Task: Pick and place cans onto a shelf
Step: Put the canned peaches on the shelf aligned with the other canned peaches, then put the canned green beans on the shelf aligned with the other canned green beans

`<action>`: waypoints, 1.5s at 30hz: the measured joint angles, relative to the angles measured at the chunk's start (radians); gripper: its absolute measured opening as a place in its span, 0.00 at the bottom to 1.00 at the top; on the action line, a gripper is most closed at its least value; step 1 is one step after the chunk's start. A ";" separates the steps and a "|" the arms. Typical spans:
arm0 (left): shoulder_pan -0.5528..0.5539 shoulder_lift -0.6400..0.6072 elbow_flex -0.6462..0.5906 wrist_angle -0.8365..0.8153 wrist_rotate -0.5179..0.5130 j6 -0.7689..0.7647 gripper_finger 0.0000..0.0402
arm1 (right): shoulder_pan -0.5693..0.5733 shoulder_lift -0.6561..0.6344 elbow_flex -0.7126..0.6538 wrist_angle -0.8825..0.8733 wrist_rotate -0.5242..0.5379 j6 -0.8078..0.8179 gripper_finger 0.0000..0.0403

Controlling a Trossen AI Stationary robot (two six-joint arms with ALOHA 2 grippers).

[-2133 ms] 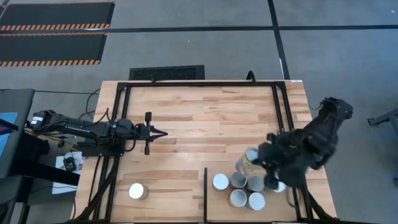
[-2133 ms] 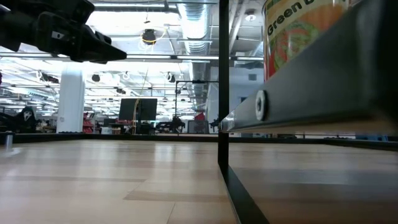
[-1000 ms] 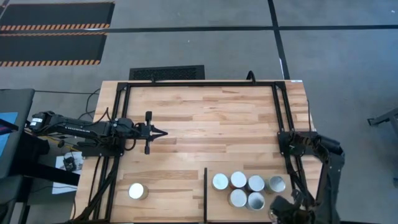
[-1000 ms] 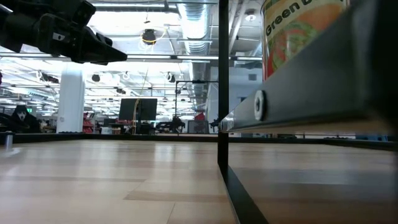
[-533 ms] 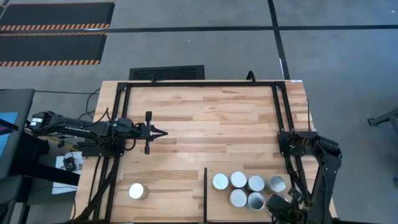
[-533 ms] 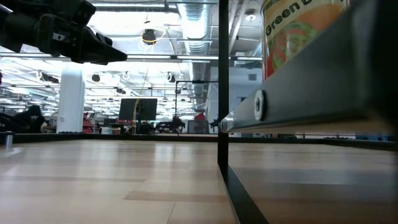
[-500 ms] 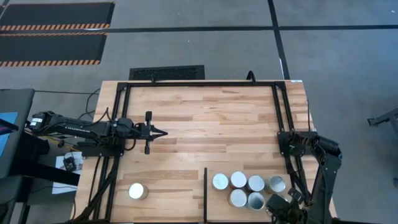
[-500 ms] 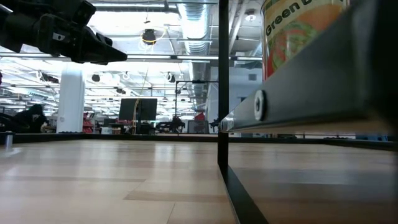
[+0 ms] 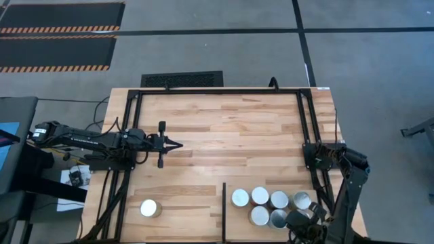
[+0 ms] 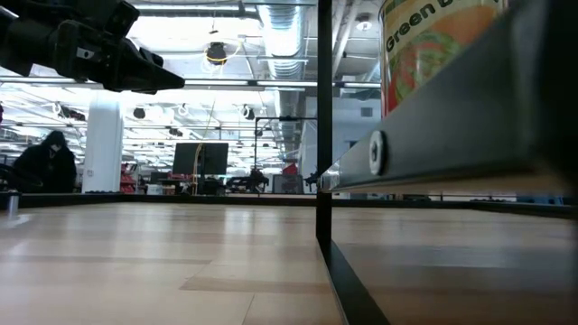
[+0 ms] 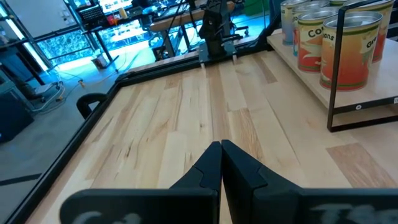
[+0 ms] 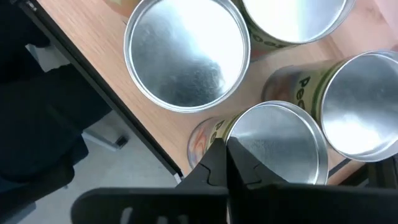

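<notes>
Far left, the dark left arm lies over the table's edge, its left gripper hovering above the wide light butcher-block wood table, fingers pressed together with nothing between them. Near the front edge, one small silver-topped tin can stands alone, left of the short thin black divider bar. Right of that bar, on the marked-off wooden shelf section, seven silver-topped cylindrical cans stand clustered, several touching. The right gripper hangs directly above this cluster at its front right corner, fingers clenched and holding nothing, just over a tan-labelled can.
</notes>
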 joint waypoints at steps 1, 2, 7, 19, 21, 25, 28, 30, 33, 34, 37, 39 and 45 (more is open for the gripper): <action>0.000 0.000 0.000 0.000 0.000 0.000 0.00 | -0.002 0.000 0.000 0.000 -0.003 -0.002 0.01; 0.000 0.000 0.000 0.000 0.000 0.000 0.00 | -0.003 0.000 0.000 0.000 -0.006 -0.002 0.01; 0.000 0.000 0.000 0.000 0.000 0.000 0.00 | -0.004 0.000 0.000 0.002 -0.012 -0.002 0.04; 0.000 0.000 0.000 0.000 0.000 0.000 0.00 | -0.010 0.000 0.000 0.007 -0.028 -0.001 0.15; 0.000 0.000 0.000 0.000 0.000 0.000 0.00 | -0.010 0.000 0.000 0.009 -0.028 -0.001 0.15; 0.000 0.000 0.000 0.000 0.000 0.000 0.00 | -0.010 0.000 0.000 0.011 -0.028 -0.002 0.15; 0.000 0.000 0.000 0.000 0.000 0.000 0.00 | -0.010 0.000 0.012 0.015 -0.063 -0.003 0.15; 0.000 0.000 0.000 0.000 0.000 0.000 0.00 | -0.007 -0.001 0.033 0.023 -0.097 -0.005 0.13; 0.000 0.000 0.000 0.000 0.000 0.001 0.00 | 0.013 -0.002 0.044 0.064 -0.114 -0.004 0.06; 0.000 0.000 0.000 0.000 0.001 0.005 0.00 | 0.021 -0.002 0.045 0.077 -0.125 0.002 0.03; 0.000 0.000 0.000 -0.001 0.001 0.005 0.00 | 0.044 -0.003 0.023 0.098 -0.157 0.050 0.03; 0.000 0.000 0.000 -0.001 0.001 0.005 0.00 | 0.059 -0.003 -0.004 0.112 -0.162 0.067 0.02; 0.000 0.000 0.000 -0.001 0.001 0.005 0.00 | 0.077 -0.002 -0.055 0.145 -0.209 0.082 0.02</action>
